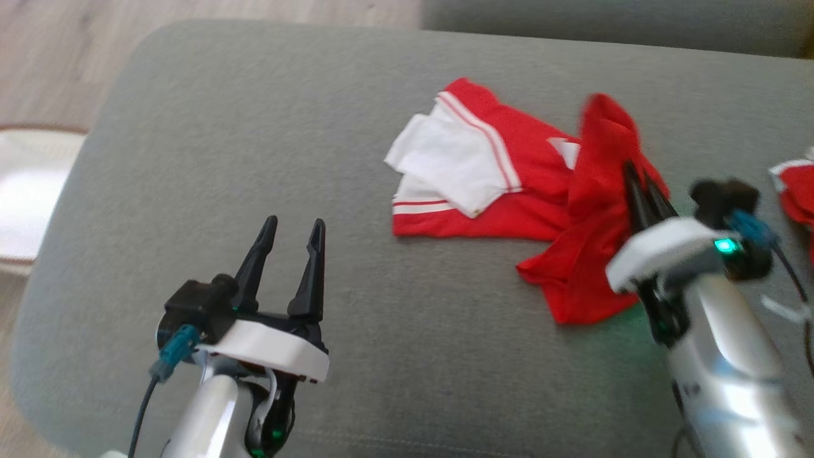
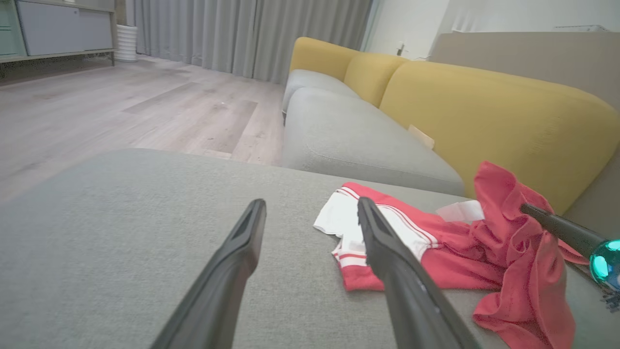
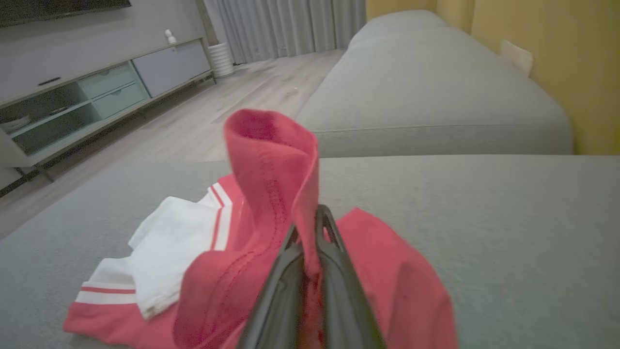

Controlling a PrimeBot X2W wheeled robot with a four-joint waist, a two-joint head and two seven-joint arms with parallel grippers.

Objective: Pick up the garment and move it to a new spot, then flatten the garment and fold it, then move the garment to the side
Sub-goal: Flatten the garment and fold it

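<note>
Nearest the robot, the left claw (image 1: 295, 222) hovers over bare grey sofa cushion (image 1: 254, 127). Its two dark fingers stand wide apart and hold nothing. To its right and a little farther on, the right claw (image 1: 638, 172) is pinched tight on a fold of the garment (image 1: 509, 184). In the right wrist view the red cloth is caught between the closed fingers and rises above them in a loose curl.

The garment is red with white panels and white stripes along its edges. It lies crumpled on the cushion, right of centre in the head view. Its white-and-striped end is spread flat toward the left claw, while the red end is bunched up around the right claw. Another piece of red and white cloth (image 1: 798, 191) shows at the far right edge of the cushion.

Beyond lie a second grey seat (image 2: 358, 140) with yellow back cushions (image 2: 484, 106), a pale wood floor (image 2: 121, 106), grey curtains (image 2: 242, 34) and a low cabinet (image 3: 97, 92).
</note>
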